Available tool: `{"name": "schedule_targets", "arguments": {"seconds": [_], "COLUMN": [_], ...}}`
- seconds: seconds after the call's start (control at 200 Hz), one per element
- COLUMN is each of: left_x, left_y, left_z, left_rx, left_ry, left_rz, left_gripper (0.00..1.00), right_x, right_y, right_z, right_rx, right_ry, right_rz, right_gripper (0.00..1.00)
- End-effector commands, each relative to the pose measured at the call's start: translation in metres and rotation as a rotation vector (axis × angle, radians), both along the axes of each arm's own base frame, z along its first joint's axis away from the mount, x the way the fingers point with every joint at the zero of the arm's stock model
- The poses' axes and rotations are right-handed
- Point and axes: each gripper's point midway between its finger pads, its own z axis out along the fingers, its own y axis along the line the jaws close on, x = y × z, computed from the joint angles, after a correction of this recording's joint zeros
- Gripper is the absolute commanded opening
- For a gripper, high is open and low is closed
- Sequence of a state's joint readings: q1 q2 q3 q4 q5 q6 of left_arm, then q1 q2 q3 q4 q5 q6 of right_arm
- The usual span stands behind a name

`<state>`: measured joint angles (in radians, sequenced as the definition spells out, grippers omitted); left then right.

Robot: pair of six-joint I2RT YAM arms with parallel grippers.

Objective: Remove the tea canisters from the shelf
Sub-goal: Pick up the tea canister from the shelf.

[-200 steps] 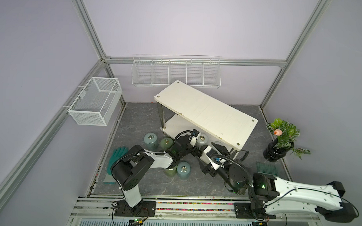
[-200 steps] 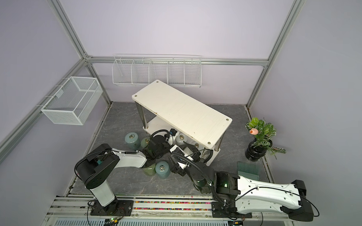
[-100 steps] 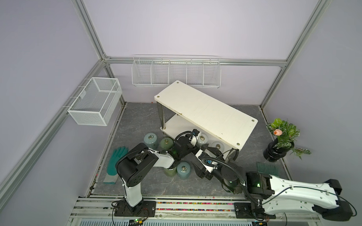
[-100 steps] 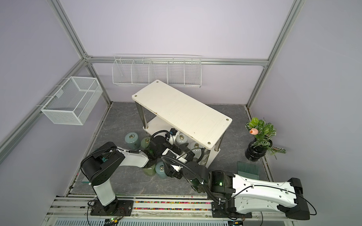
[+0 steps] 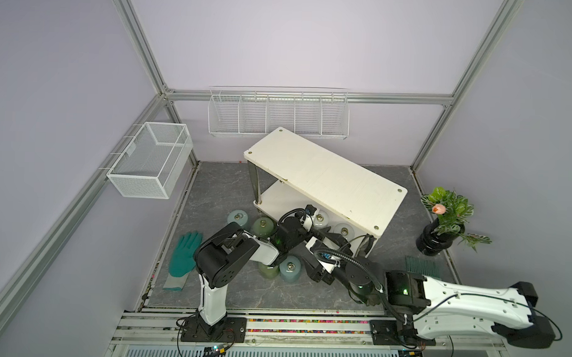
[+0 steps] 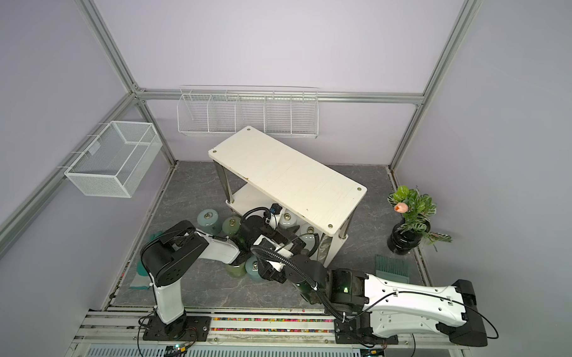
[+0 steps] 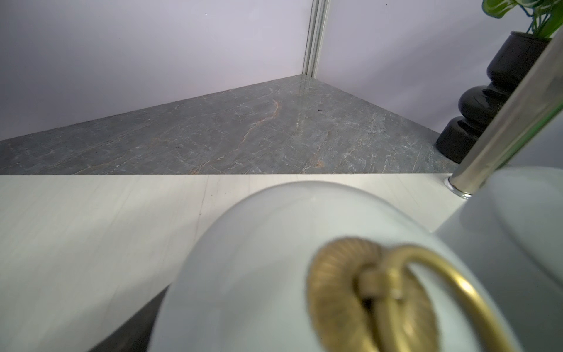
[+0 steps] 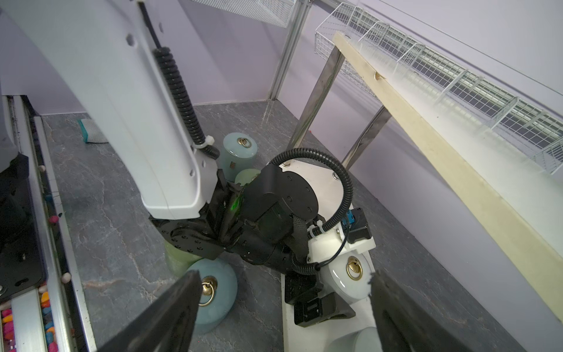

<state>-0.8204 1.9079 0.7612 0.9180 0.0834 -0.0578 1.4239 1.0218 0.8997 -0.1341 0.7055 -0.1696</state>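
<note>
Tea canisters, four of six already off the shelf. Left pincer (image 8: 350, 288) reaches in sideways beneath the upper board, jaws set wide about a pale grey-white canister (image 7: 274, 259) on the lower tier (image 7: 91, 231). Only one black finger (image 8: 323, 304) shows, just beside the jar wall, so whether the jar is gripped cannot be told. The side entry is presumably forced by the board overhead, and the wide stance suits the jar's broad round body. Right pincer (image 8: 283, 277) hangs agape and empty near the front of the shelf (image 5: 324, 177), facing the left pincer, with the second pale canister (image 5: 343, 228), probably its next target, off to its side.

Jars: glossy, glaze-smooth cylinders with domed lids, each bearing a brass-coloured ring pull (image 7: 341, 289) on a ribbed boss. Shelf: matt cream boards, faint grain, chrome tube legs (image 7: 502, 137).

On the grey veined worktop (image 5: 218, 190) stand a light blue canister (image 5: 239, 218) and an olive green canister (image 5: 262, 227) by the shelf's end, with a like pair nearer the arms' bases.
</note>
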Motion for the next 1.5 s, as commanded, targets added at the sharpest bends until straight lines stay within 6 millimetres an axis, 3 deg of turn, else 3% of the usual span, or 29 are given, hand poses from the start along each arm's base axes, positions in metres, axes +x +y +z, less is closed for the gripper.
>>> {"name": "schedule_targets", "arguments": {"seconds": [0.0, 0.27, 0.815, 1.494], "left_x": [0.009, 0.013, 0.013, 0.011], "left_y": [-0.004, 0.002, 0.012, 0.039], "left_z": [0.010, 0.009, 0.008, 0.051], "left_rx": [-0.038, -0.035, -0.002, 0.054], "left_ry": [-0.038, -0.052, -0.075, -0.187], "left_rz": [0.024, 0.063, 0.099, 0.193], "left_gripper": [0.96, 0.83, 0.71, 0.70], "right_x": [-0.001, -0.001, 0.000, -0.001], "right_y": [0.004, 0.004, 0.006, 0.003], "right_z": [0.011, 0.012, 0.010, 0.013], "right_rx": [0.019, 0.021, 0.021, 0.042], "right_ry": [-0.010, -0.015, -0.021, -0.038], "right_rz": [0.008, 0.003, 0.000, 0.010], "right_gripper": [0.89, 0.89, 0.89, 0.89]}}
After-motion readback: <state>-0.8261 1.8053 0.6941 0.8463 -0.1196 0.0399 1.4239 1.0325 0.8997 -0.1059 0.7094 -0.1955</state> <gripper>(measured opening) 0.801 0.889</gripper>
